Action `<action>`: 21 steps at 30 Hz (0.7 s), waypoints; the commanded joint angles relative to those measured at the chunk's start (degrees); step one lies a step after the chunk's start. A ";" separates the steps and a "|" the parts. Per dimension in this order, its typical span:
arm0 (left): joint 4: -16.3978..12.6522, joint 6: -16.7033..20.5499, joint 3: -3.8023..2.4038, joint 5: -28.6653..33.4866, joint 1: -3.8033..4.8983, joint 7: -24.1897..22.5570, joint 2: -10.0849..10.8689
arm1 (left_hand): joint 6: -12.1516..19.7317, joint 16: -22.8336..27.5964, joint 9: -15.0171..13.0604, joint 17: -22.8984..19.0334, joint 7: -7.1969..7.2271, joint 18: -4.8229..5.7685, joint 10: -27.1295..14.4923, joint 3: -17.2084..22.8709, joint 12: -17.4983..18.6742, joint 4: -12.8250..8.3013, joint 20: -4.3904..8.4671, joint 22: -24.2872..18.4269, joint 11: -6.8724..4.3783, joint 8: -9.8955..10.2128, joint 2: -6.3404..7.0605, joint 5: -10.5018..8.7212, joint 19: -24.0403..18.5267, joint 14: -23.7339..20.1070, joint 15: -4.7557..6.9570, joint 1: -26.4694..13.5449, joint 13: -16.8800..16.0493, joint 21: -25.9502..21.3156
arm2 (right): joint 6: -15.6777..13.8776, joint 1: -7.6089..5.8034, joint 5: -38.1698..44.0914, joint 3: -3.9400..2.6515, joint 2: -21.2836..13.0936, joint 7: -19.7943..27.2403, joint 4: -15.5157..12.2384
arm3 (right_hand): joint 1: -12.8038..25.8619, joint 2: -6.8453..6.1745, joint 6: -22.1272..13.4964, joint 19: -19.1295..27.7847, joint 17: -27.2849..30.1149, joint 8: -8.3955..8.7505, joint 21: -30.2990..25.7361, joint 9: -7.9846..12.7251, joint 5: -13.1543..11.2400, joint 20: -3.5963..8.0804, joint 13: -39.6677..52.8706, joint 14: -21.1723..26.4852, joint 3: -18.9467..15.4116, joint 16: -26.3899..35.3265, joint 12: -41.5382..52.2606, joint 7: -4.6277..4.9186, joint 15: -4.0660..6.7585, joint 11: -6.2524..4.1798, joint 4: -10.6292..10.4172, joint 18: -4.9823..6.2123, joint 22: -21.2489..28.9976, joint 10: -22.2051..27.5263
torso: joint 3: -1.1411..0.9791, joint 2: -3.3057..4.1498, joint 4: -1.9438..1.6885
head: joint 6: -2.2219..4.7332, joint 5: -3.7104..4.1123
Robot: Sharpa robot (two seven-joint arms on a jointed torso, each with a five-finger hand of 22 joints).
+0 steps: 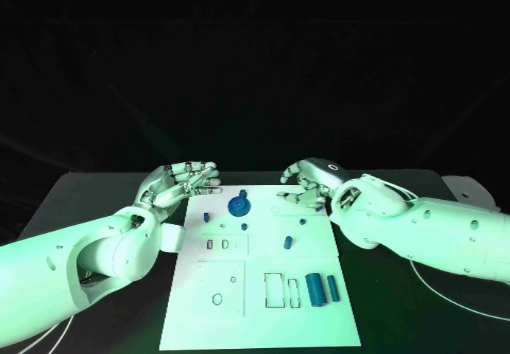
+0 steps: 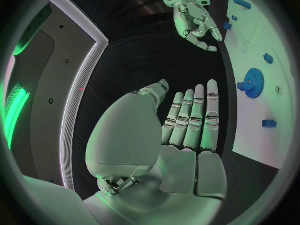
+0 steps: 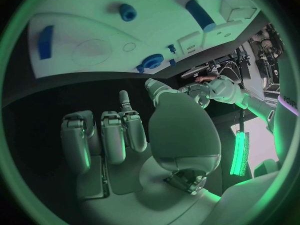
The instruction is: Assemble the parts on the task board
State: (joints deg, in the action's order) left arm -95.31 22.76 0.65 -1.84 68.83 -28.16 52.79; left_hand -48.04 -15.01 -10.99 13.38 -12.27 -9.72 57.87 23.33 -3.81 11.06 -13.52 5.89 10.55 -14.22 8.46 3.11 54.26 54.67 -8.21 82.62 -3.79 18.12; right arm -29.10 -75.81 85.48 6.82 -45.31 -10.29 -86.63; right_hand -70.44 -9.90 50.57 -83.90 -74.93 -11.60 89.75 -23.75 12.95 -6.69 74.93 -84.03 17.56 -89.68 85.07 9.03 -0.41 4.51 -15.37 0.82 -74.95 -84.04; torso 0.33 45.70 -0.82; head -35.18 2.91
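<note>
We see the task board [image 1: 213, 324] carrying blue parts, a gear [image 1: 239, 205] at its far end between our empty left hand [image 1: 180, 183], fingers apart, and right hand [image 1: 308, 184], fingers curled on nothing.

Blue parts [image 1: 315, 287] lie scattered on the white task board [image 1: 260, 324]

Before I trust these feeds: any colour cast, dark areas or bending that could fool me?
Head view: green light washes the task board and both arms; the background is black. Left wrist view: fisheye curves the board's edge. Right wrist view: same bending; a bright green strip glares beside the robot hand.
</note>
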 commanded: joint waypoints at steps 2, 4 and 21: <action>-0.15 -0.73 -0.04 -0.18 0.07 -0.46 0.13 | -0.01 0.21 0.06 0.10 -1.35 -0.71 -0.09 0.33 0.11 -0.08 -0.06 -0.08 0.15 0.40 0.06 -0.01 0.03 -0.32 0.05 -0.36 0.07 0.37 | -0.83 -0.76 -10.76 -0.02 -4.86 8.42 -2.59 | -2.30 -0.27 0.62 -6.10 -13.60 0.48 0.25 -0.13 -1.12 0.17 10.59 -5.61 0.98 0.15 -0.65 0.16 0.04 -0.07 1.00 -0.82 -15.05 -1.66 | -0.20 -0.37 0.66 | 0.08 0.49; -0.21 -0.77 -0.04 -0.18 0.07 -0.47 0.23 | -0.01 0.21 0.06 0.10 -1.35 -0.71 -0.09 0.33 0.11 -0.08 -0.06 -0.08 0.15 0.40 0.06 -0.01 0.03 -0.32 0.05 -0.36 0.07 0.37 | 0.25 -1.00 -13.37 -0.02 -7.34 10.65 -3.18 | -4.01 -0.62 0.72 -6.10 -13.37 0.74 0.25 -0.14 -1.42 0.18 10.25 -5.55 1.63 0.24 -1.10 0.24 0.03 -0.02 1.98 -0.82 -15.05 -1.30 | -0.28 -0.44 0.84 | 0.07 0.60; -0.23 -1.21 -0.03 -0.17 0.05 -0.54 0.36 | -0.02 0.22 0.06 0.12 -1.32 -0.71 -0.08 0.35 0.11 -0.11 -0.06 -0.08 0.14 0.40 0.07 -0.01 0.03 -0.32 0.05 -0.35 0.07 0.37 | 4.61 1.75 -17.02 0.36 -11.64 16.12 1.88 | -8.65 -2.31 0.89 -6.10 -13.98 1.91 0.25 -0.03 -1.92 0.34 9.64 -5.69 3.38 0.06 -1.87 0.16 0.20 -0.12 4.99 -0.82 -15.05 -0.73 | -0.35 -0.44 0.79 | -0.42 0.93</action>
State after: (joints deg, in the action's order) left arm -95.44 22.67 0.66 -1.84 68.84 -28.18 53.21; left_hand -48.04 -15.01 -10.99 13.42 -12.27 -9.72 57.87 23.33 -3.81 11.06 -13.52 5.89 10.55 -13.94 8.46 3.11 54.26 54.67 -8.21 82.62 -3.80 18.12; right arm -26.53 -74.22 69.56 7.19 -57.24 3.50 -85.09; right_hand -78.66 -12.15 51.50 -83.90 -74.92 -9.89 89.75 -23.83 11.08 -6.69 74.92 -84.03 20.97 -89.68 83.51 9.09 -0.41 4.51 -10.55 0.82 -74.94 -84.04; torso -0.08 45.22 0.03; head -35.53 3.95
